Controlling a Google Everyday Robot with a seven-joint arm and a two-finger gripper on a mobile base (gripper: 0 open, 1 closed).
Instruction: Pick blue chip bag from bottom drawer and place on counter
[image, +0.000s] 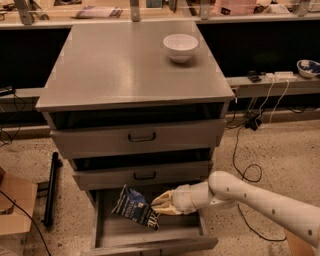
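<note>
The blue chip bag, dark blue with white lettering, hangs tilted from my gripper above the open bottom drawer, its upper left corner raised near the drawer above. My gripper reaches in from the right on a white arm, and its cream fingers hold the bag's right edge. The counter is the flat grey top of the cabinet.
A white bowl sits on the counter at the back right. Two wider drawers with black handles stand slightly open above. A cardboard box and a black bar are on the floor at left. Cables trail on the floor at right.
</note>
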